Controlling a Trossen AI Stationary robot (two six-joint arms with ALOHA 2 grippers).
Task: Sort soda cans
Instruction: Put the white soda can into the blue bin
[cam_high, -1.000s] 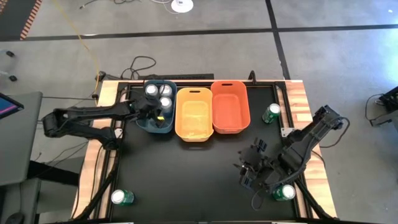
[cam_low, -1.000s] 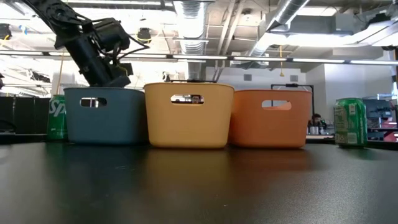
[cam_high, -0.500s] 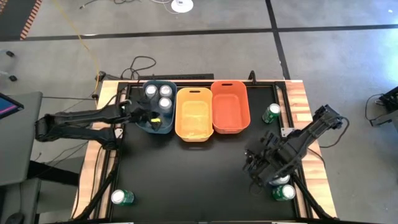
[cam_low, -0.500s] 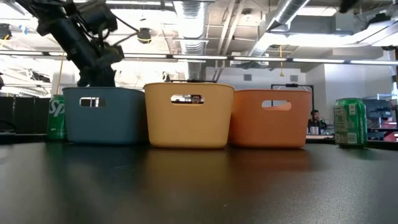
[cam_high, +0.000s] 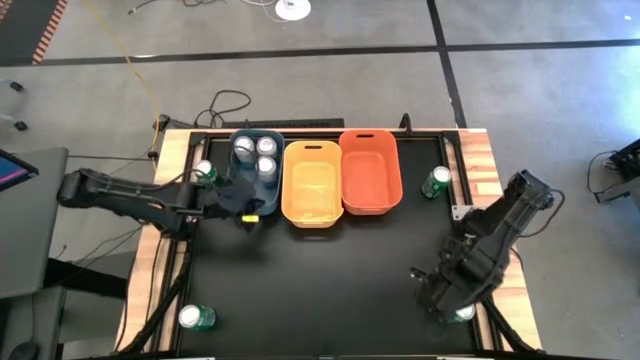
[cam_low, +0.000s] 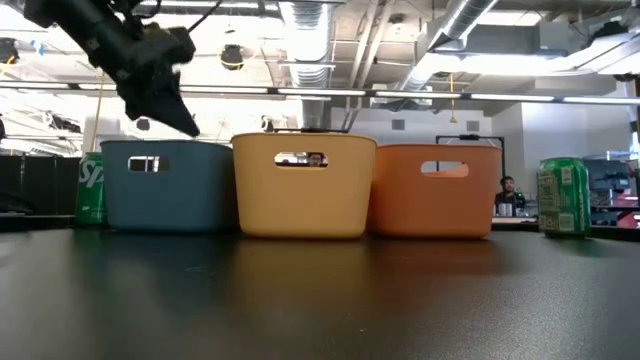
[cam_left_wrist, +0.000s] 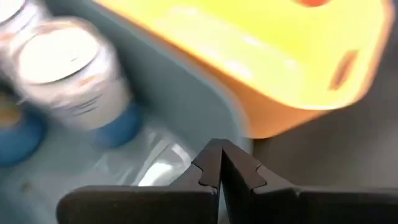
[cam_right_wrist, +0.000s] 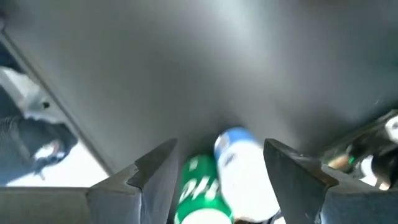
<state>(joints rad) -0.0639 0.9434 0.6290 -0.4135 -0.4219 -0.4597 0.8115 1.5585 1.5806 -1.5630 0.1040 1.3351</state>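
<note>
Left claw (cam_high: 248, 212): clenched, empty, at the blue bin's (cam_high: 232, 203) near rim, upper left of the high view. Blue bin held blue-silver cans (cam_high: 255, 155). Right claw (cam_right_wrist: 219, 163): fingers apart, straddling a green can (cam_right_wrist: 198, 193) at lower right, not gripped. Other green cans (cam_high: 196, 317): lower left, beside the bin, and right of the orange bin (cam_high: 369, 170).
</note>
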